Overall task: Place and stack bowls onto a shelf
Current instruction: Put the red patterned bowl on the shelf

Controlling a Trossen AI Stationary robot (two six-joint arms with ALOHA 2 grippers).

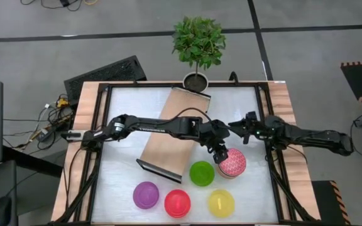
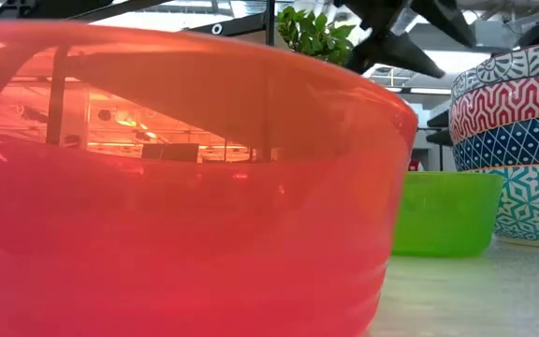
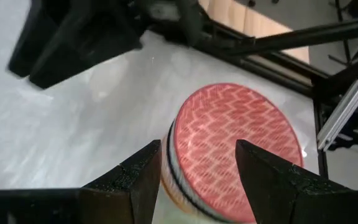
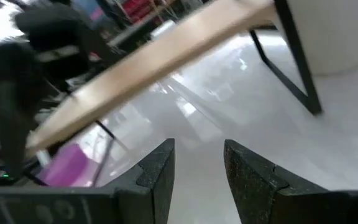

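A stack of patterned bowls (image 1: pixel 232 163), red-white on top, stands on the white table right of the light-wood shelf (image 1: pixel 175 135). My left gripper (image 1: pixel 220 152) is open just above the stack's left rim. In the left wrist view its fingers (image 3: pixel 145 177) stand on either side of that rim over the red-white bowl (image 3: pixel 229 140), apparently not touching. Green (image 1: pixel 202 173), purple (image 1: pixel 146 195), red (image 1: pixel 177 203) and yellow (image 1: pixel 220 203) bowls rest on the table near the front. My right gripper (image 1: pixel 236 129) is open and empty, right of the shelf.
A whitish plant pot (image 1: pixel 196 80) stands at the shelf's far end. The shelf lies slanted across the table's middle. In the low view the red bowl (image 2: pixel 176 187) fills the foreground, with the green bowl (image 2: pixel 443 213) and the patterned stack (image 2: pixel 517 140) behind it.
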